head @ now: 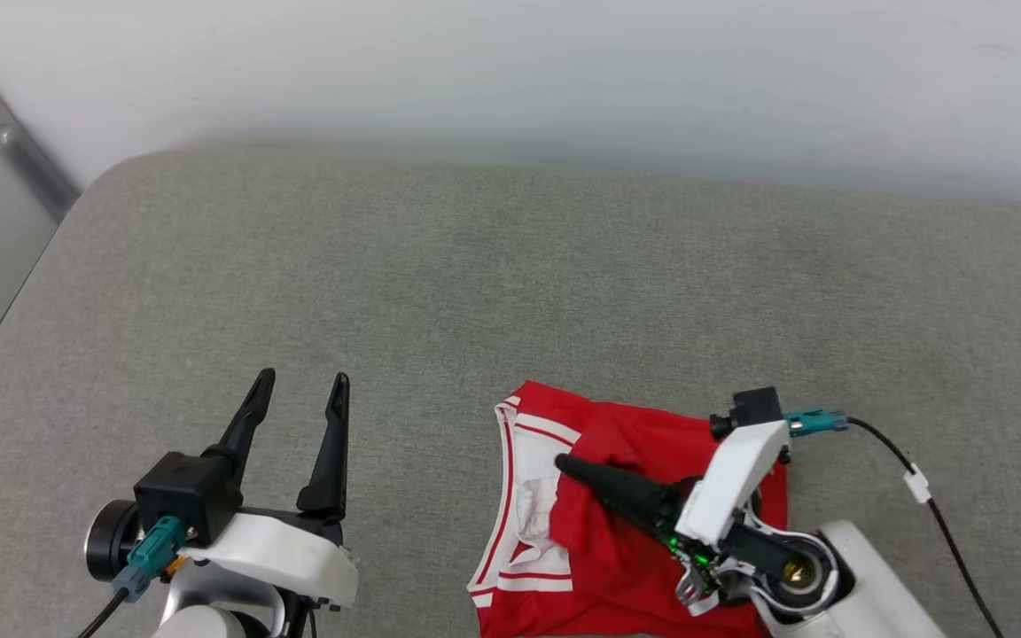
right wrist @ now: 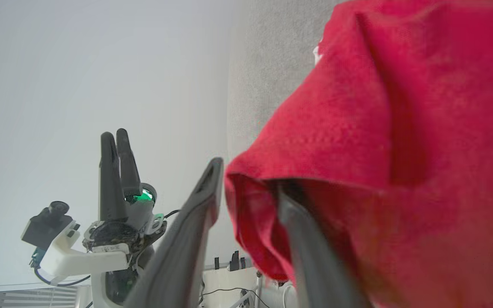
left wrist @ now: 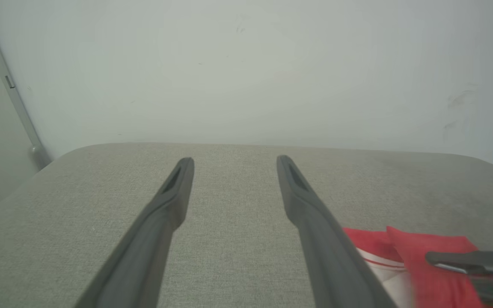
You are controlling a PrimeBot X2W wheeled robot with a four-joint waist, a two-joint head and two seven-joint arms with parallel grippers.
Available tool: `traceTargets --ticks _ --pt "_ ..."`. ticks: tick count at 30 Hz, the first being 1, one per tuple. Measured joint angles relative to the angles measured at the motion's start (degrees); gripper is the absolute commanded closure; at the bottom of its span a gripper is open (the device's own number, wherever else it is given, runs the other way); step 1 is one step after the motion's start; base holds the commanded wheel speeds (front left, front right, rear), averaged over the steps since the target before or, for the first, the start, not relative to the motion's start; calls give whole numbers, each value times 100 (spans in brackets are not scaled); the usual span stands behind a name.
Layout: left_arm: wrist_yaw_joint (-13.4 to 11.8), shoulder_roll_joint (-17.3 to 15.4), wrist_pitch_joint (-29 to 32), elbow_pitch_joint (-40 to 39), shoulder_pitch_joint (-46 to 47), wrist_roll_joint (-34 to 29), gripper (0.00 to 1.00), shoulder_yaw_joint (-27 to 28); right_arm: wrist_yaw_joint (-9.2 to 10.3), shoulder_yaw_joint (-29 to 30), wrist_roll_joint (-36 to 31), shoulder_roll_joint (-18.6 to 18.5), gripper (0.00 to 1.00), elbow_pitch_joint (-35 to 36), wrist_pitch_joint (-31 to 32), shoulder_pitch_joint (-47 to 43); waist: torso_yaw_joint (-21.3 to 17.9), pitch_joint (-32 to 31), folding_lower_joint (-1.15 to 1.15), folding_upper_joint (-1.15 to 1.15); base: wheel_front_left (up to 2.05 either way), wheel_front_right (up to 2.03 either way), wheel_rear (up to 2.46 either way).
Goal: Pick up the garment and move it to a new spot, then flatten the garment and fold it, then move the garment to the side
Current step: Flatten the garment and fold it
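Observation:
The garment [head: 635, 434], a bright red jersey with white red-striped trim, lies bunched on the grey cushion near the front edge, right of centre. My right gripper [head: 568, 478] lies across it, pointing left. One dark finger [head: 617, 487] rests on top, and a raised red fold hangs over the other. In the right wrist view the garment [right wrist: 379, 107] drapes over the right-hand finger of my right gripper [right wrist: 248, 177]; its jaws stand apart, open. The garment [left wrist: 405, 246] also shows at the left wrist view's lower right. My left gripper [head: 302, 385] [left wrist: 233, 160] is open and empty, left of the garment.
The grey cushion [head: 475, 292] stretches back to a white wall [head: 510, 71], with bare fabric ahead of and between both grippers. A metal bar [head: 23, 151] runs down the far left past the cushion's rounded corner. A black cable [head: 918, 483] trails from my right wrist.

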State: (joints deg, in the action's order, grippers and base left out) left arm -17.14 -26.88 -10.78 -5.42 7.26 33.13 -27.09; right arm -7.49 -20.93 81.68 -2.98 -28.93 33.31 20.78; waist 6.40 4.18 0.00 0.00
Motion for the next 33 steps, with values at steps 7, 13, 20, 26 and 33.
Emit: traceTargets --ticks 7,13,20,26,33 --pt "2 7 -48 64 4 42 0 11 0 -719 -605 -114 0 167 -554 304 -15 -6 0 0 0 0 0" --pt "-24 10 -85 102 -3 49 0 43 0 -1561 -1642 -772 0 776 -1241 630 -159 -32 0 0 0 0 0" --pt "-83 -5 -136 130 -85 81 0 112 0 -1543 -3656 -1668 0 523 -2397 887 -364 -70 0 0 0 0 0" --pt "-154 -40 -177 171 -158 90 0 180 0 -86 -5050 -1830 0 401 -3031 484 -525 -133 0 0 0 0 0" --pt "-208 -66 -227 255 -243 92 0 243 -1 1826 -6154 -1193 0 1679 -3634 -624 -630 -219 0 0 0 0 0"
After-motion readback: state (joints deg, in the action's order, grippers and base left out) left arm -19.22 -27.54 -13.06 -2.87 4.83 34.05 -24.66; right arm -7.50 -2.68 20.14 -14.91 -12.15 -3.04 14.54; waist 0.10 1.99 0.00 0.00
